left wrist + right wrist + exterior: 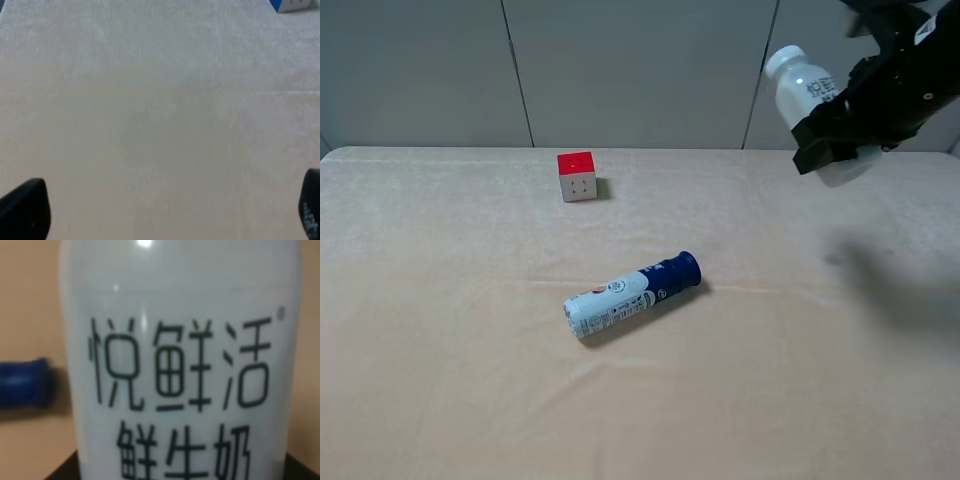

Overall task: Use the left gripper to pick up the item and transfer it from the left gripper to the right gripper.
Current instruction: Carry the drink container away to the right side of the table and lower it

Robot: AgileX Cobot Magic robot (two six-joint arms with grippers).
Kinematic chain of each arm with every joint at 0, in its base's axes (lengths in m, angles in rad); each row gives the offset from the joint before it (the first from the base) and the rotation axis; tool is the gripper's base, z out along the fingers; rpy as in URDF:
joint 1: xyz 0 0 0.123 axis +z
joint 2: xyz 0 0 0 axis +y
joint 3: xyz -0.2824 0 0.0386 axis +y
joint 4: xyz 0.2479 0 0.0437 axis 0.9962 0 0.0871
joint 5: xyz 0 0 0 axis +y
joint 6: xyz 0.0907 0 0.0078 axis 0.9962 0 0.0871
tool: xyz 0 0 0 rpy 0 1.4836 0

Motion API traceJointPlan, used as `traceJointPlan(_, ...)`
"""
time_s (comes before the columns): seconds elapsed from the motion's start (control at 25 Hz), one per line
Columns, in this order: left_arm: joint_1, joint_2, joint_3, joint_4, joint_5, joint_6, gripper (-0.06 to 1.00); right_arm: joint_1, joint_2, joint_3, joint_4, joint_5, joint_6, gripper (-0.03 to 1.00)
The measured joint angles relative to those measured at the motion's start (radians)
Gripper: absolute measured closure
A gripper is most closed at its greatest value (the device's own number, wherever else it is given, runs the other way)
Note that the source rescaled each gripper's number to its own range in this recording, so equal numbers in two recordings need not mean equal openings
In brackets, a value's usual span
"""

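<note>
The item, a white bottle (802, 88) with a white cap and black lettering, is held high in the air at the upper right of the exterior view, tilted with its cap up and to the left. My right gripper (832, 145) is shut on its lower body. In the right wrist view the bottle (182, 340) fills the frame, with dark fingers (62, 471) at its lower sides. My left gripper (167, 215) is open and empty above bare tablecloth. Only its two black fingertips (25, 210) show. The left arm is out of the exterior view.
A blue-and-white tube (630, 293) lies on its side mid-table; its blue end shows in the right wrist view (25, 382). A red-topped cube (577, 175) stands at the back. A beige cloth (440, 350) covers the table. A grey panelled wall is behind.
</note>
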Motion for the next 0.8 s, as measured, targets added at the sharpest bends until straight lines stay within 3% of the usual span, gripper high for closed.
traceJointPlan(0.2,0.000,0.000,0.000,0.000,0.000,0.000,-0.04,-0.122,0.042,0.004,0.002,0.007,0.011,0.95)
traceJointPlan(0.36,0.000,0.000,0.000,0.000,0.000,0.000,-0.04,-0.144,0.085,0.050,0.011,-0.008,0.024,0.95)
traceJointPlan(0.8,0.000,0.000,0.000,0.000,0.000,0.000,-0.04,-0.144,0.126,0.319,0.068,-0.259,0.025,0.95)
